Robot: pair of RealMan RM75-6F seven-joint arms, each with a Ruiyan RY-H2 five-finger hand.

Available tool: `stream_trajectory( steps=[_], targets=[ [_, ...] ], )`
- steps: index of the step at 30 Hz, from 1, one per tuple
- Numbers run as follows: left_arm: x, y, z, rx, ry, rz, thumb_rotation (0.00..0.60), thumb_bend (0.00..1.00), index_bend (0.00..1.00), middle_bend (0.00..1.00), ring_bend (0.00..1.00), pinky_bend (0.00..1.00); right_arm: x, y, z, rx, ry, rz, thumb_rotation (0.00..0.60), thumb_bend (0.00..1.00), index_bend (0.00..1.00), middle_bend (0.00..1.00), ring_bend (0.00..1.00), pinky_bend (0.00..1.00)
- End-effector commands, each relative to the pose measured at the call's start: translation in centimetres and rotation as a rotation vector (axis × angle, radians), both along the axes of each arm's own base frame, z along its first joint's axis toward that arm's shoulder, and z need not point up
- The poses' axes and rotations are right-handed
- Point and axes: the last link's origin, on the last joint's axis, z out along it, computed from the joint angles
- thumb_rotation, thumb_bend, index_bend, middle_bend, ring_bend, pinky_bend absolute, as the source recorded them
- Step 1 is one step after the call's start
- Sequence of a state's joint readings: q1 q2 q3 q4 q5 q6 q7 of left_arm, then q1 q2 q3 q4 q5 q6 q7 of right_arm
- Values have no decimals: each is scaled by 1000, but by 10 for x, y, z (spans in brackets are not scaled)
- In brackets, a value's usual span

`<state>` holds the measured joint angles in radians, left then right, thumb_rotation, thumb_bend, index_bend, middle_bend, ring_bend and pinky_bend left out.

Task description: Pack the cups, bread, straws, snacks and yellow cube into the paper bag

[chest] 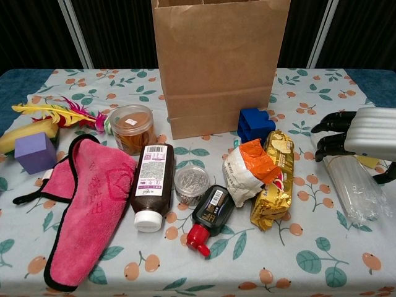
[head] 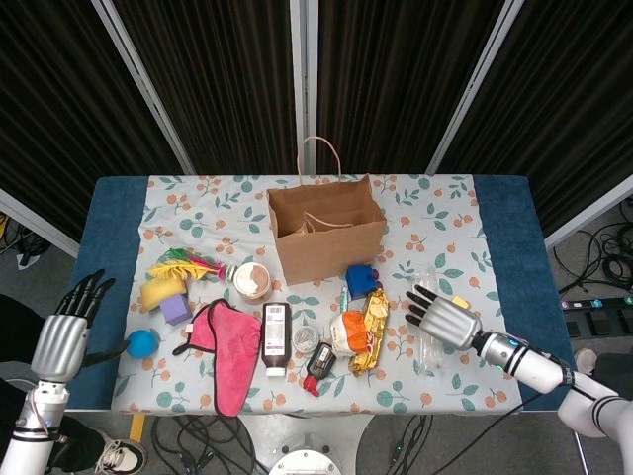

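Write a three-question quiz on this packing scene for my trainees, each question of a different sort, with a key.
1. True or false: the right hand is above the bundle of straws.
2. Which lies nearest the paper bag? A) purple cube B) blue block C) pink cloth
3. Fill in: the left hand holds ____.

Key: 1 true; 2 B; 3 nothing
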<state>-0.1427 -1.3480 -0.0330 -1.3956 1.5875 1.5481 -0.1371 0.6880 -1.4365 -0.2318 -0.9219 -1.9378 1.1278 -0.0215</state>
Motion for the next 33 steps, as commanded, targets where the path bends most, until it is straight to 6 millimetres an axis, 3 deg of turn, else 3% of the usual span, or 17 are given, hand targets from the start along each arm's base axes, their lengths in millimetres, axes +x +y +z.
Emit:
stream_trajectory(
  steps=[1, 11, 14, 17, 23, 27, 30, 33],
  targets=[
    [0, 0, -1, -1, -1, 3, 572, 147, 155, 145, 92, 188, 0, -1, -1, -1, -6, -2, 600, 2, 309, 299, 102, 148],
    [-2, 1, 1, 6, -4, 8, 570, 147, 154, 145, 92, 188, 5, 0, -2, -25, -73, 24, 600, 121, 551, 459, 281, 300],
    [0, 1, 2, 9, -8, 1, 572, 147, 155, 145, 92, 188, 14, 3, 7, -44, -141, 38, 600, 132, 580, 479, 292, 319],
    [3, 1, 3, 8, -15, -7, 569, 147, 154, 144, 92, 188, 35, 8, 28, -80, -253, 80, 600, 133, 582, 480, 292, 320],
    [8, 0, 3, 1, -32, -24, 570, 147, 154, 145, 92, 188, 115, 20, 109, -217, -545, 170, 600, 134, 591, 491, 298, 325],
    [9, 0, 4, -3, -46, -32, 570, 147, 154, 145, 92, 188, 186, 23, 167, -310, -708, 201, 600, 135, 599, 499, 309, 335],
    [9, 0, 4, -4, -54, -35, 570, 147, 154, 144, 92, 188, 236, 21, 197, -368, -788, 255, 600, 134, 602, 501, 309, 337],
    [9, 1, 6, -1, -60, -36, 570, 147, 154, 145, 92, 188, 278, 12, 212, -379, -908, 230, 600, 138, 604, 502, 309, 337]
  ],
)
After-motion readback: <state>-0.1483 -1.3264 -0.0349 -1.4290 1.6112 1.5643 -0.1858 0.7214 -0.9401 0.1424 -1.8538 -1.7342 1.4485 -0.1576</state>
